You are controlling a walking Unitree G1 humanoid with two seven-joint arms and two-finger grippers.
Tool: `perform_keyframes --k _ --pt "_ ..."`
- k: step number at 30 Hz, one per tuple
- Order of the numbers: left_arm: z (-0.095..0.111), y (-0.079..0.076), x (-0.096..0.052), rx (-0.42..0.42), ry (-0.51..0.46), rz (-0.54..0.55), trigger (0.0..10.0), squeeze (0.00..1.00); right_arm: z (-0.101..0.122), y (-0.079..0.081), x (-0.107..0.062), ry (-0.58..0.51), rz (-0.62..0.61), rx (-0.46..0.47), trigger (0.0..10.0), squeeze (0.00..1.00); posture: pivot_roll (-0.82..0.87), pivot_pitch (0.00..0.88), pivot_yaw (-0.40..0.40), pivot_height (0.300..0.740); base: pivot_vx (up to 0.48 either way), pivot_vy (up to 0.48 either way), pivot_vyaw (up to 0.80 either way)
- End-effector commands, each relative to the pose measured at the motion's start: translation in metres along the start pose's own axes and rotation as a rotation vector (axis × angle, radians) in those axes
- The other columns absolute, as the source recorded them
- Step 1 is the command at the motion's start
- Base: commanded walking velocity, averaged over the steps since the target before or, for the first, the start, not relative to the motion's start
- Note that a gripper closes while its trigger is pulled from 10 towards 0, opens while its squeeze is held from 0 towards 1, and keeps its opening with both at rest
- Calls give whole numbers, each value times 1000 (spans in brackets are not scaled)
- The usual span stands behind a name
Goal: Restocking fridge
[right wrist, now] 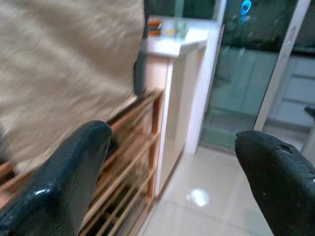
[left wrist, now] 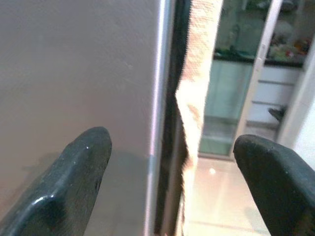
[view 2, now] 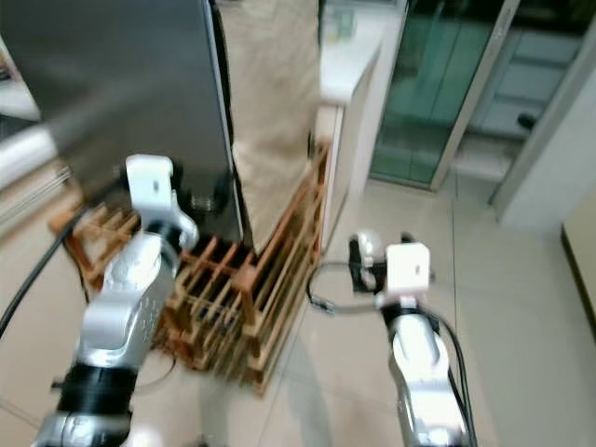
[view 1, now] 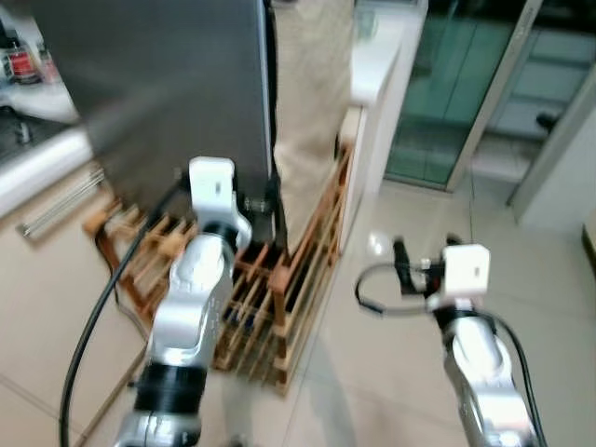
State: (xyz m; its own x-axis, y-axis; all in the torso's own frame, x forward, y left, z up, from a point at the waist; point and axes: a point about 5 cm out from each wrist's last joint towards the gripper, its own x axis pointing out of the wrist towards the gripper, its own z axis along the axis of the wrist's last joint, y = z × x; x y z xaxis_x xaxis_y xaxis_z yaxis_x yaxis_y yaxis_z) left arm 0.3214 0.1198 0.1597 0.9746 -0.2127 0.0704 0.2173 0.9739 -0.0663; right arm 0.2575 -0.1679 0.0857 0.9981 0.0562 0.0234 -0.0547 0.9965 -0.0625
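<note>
Left gripper [left wrist: 167, 187] jaws wide open, empty, at the fridge door [view 1: 168, 84] edge, frame centre. Right gripper [right wrist: 172, 182] likewise open, empty, facing the open floor and glass door.

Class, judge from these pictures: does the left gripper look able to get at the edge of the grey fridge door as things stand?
Probably yes. The left gripper is open, its fingers straddling the fridge door edge, with nothing between them.
</note>
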Motion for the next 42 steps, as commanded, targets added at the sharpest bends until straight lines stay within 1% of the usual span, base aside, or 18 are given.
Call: perform_keyframes --k 1,3,4,5,7,8,10,11,12,15,16,17,18,24,30,35,40,42 --pt "-2 18 -12 8 -7 36 10000 0 8 -6 -4 -34 -19 -11 10000 0 -172 0 37 740 0 0 0" --pt "-8 36 -40 22 -29 58 10000 0 12 -11 -20 -48 -36 -22 10000 0 -167 0 32 740 0 0 0" --pt "-8 36 -40 22 -29 58 10000 0 12 -11 -20 -48 -36 -22 10000 0 -167 0 32 740 0 0 0" --pt "-11 42 -48 28 -27 61 10000 0 13 -12 -26 -50 -40 -25 10000 0 -167 0 30 740 0 0 0" --pt "-29 60 -86 70 18 110 10000 0 10 -16 -48 -22 -45 -32 10000 0 -166 0 23 740 0 0 0" --pt "-29 60 -86 70 18 110 10000 0 10 -16 -48 -22 -45 -32 10000 0 -166 0 23 740 0 0 0" --pt "-47 65 -123 147 106 139 10000 0 5 -22 -63 15 -72 -24 10000 0 -161 0 17 740 0 0 0" --pt "-51 63 -133 161 128 140 10000 0 3 -24 -65 23 -83 -19 10000 0 -159 0 18 740 0 0 0" --pt "-51 60 -136 167 125 136 10000 0 3 -24 -66 26 -88 -17 10000 0 -153 0 16 740 0 0 0" --pt "-42 57 -129 109 64 167 10000 0 1 -22 -65 21 -89 12 10000 0 -151 0 11 740 0 0 0" --pt "-35 55 -123 66 25 173 10000 0 3 -18 -63 5 -79 12 10000 0 -152 0 11 740 0 0 0" --pt "-35 55 -123 66 25 173 10000 0 3 -18 -63 5 -79 12 10000 0 -152 0 11 740 0 0 0" --pt "-26 45 -110 34 -17 129 10000 0 6 -18 -58 -10 -88 2 10000 0 -156 0 13 740 480 0 0" --pt "-10 26 -89 11 -96 77 10000 0 15 -22 -43 -50 -89 -33 10000 0 -167 0 6 740 480 0 0" --pt "-2 26 -79 -16 -129 98 10000 0 19 -25 -34 -65 -78 -55 10000 0 -164 0 1 740 480 0 0" --pt "15 21 -73 6 -203 100 10000 0 21 -19 -26 -75 -54 -52 10000 0 -153 0 -4 740 480 0 0" --pt "21 23 -70 13 -230 112 10000 0 21 -16 -24 -78 -44 -50 10000 0 -150 0 -3 740 480 0 0" --pt "29 26 -69 22 -273 133 10000 0 21 -16 -19 -83 -35 -52 10000 0 -147 0 -6 740 227 0 0"
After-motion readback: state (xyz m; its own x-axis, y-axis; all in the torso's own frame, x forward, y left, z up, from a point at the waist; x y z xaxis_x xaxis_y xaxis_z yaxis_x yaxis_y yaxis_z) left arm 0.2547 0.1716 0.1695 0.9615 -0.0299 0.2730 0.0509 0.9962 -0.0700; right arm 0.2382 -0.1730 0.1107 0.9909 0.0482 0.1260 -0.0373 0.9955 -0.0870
